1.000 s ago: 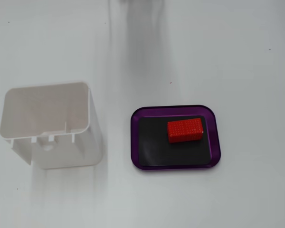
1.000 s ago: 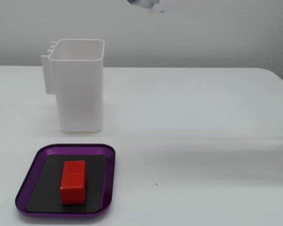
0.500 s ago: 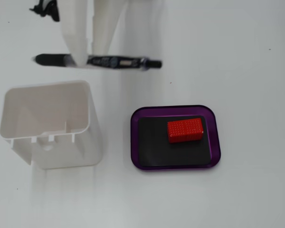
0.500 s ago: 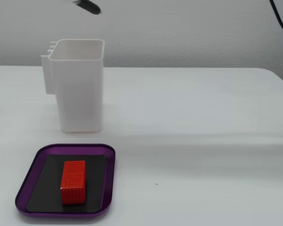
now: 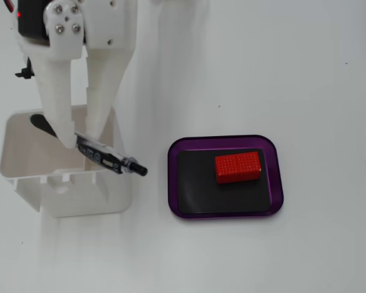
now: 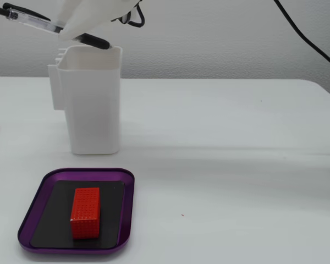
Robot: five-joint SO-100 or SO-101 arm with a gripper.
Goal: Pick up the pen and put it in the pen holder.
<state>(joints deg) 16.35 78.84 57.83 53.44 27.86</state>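
The white gripper (image 5: 78,141) has its two fingers pinched tight on the pen (image 5: 107,157). The pen (image 6: 27,21) hangs in the air just over the open top of the tall white pen holder (image 6: 93,104), tilted, with its black front end (image 6: 93,41) lowest. A purple tray (image 5: 279,177) with a red block (image 5: 237,167) sits beside the holder

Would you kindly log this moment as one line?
hand: shut on pen | pen: tilted, above pen holder | release: not yet
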